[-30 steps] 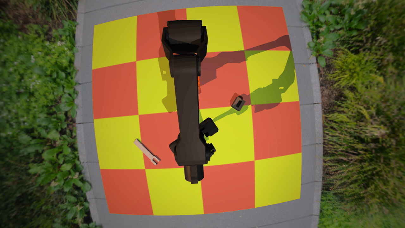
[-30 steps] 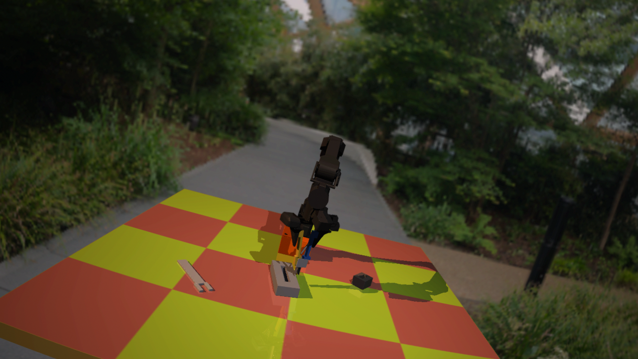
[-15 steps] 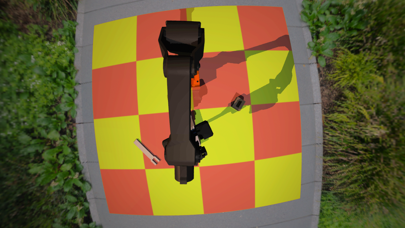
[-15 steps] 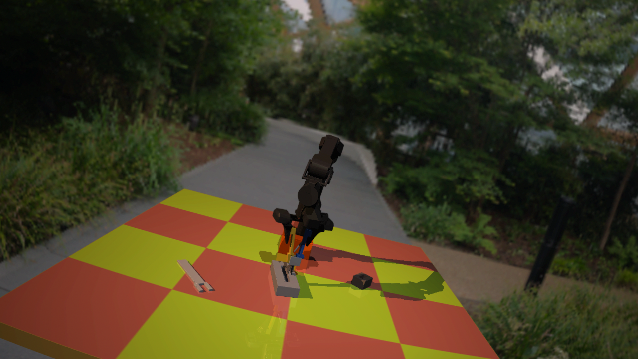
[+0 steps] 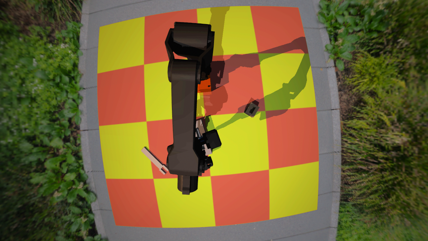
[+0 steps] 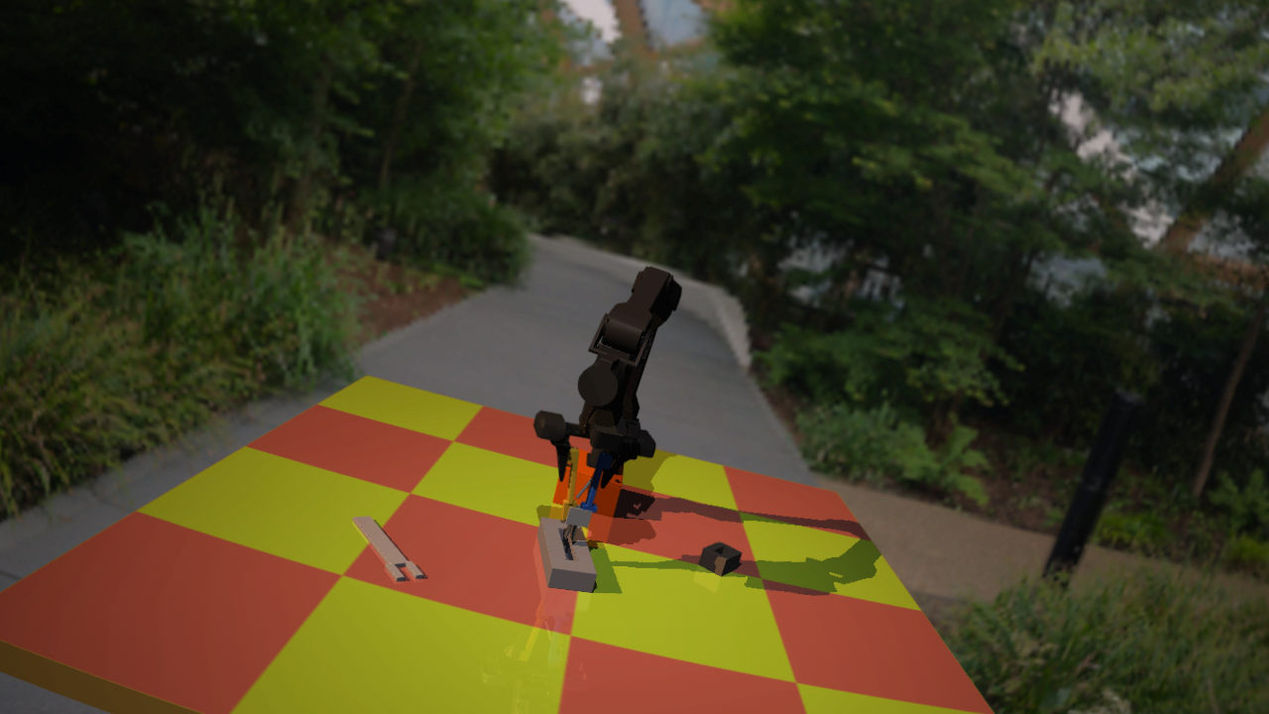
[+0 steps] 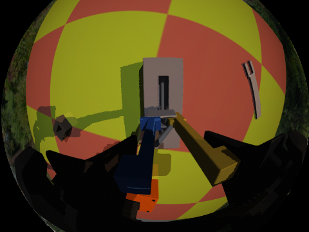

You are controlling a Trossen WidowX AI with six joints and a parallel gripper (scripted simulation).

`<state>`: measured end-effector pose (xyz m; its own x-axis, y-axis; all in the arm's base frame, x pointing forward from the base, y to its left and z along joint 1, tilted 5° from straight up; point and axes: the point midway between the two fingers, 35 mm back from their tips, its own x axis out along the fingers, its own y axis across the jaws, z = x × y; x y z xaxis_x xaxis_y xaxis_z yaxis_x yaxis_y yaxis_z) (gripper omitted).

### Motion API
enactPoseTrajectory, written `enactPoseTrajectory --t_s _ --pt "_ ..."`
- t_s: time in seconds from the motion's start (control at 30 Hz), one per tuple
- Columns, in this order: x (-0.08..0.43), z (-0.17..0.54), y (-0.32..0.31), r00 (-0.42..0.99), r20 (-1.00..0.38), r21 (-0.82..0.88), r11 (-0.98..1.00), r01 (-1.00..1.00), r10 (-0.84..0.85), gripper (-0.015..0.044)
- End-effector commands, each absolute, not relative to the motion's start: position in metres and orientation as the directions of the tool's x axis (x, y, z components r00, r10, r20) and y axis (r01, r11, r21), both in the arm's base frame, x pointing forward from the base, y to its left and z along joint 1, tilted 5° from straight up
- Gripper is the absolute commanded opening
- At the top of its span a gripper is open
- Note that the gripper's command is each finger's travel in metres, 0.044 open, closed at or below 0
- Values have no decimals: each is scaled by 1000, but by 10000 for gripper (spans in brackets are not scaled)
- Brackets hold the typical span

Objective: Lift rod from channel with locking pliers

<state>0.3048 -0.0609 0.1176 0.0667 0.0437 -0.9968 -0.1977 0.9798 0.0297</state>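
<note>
Resting near the front of the exterior view, a pale grey rectangular block [image 5: 201,123] [image 6: 567,572] [image 7: 163,67] with a narrow dark channel stood on the yellow-and-red checkered desk [image 5: 239,194] [image 6: 434,656] [image 7: 103,42]. The slim grey metal rod [image 7: 162,93] lay inside that channel, low between its walls. To the left in that view, well apart from the block, a pale, flat strip with a forked end [image 5: 153,159] [image 6: 375,541] [image 7: 255,93] lay on the desk. Directly over the block, the locking pliers with one blue and one yellow handle and a grey metal head [image 6: 579,517] [image 7: 161,113] pointed downward, their tip at the channel; whether it surrounded the rod could not be told.

The black gripper [image 5: 204,143] [image 6: 583,481] [image 7: 172,138] held the pliers by their handles, which stood spread apart between its fingers. A small, dark, hollow block [image 5: 251,108] [image 6: 720,559] [image 7: 62,127] sat off to the right in the exterior view. Behind the pliers stood a bright orange box [image 5: 204,86] [image 6: 609,515] [image 7: 146,199], partly hidden. Farther off, a grey path [image 6: 576,266] ran between dark green shrubs.
</note>
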Motion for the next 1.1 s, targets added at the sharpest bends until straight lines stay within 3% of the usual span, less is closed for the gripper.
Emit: enactPoseTrajectory --t_s 0.0,1.07 --pt "307 120 -63 73 -996 41 982 -182 55 321" --pt "308 121 -64 72 -994 66 985 -161 78 321"
